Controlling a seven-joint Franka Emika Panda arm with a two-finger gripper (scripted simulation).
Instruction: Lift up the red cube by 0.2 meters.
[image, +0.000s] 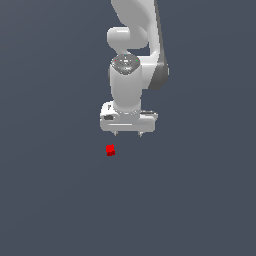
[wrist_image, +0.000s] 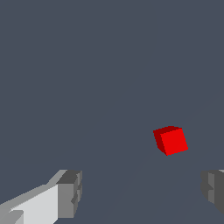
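The arm (image: 131, 75) has a smooth white shell with a soft sheen, like moulded plastic, and darker grey at the joint. The gripper (image: 128, 134) is the same pale, smooth stuff; its fingertips (wrist_image: 70, 192) look matt grey and ridged in the wrist view. The cube (image: 110, 150) is plain bright red, smooth and flat-faced, without gloss. The counter (image: 50, 200) is an even, matt slate-grey with no texture.
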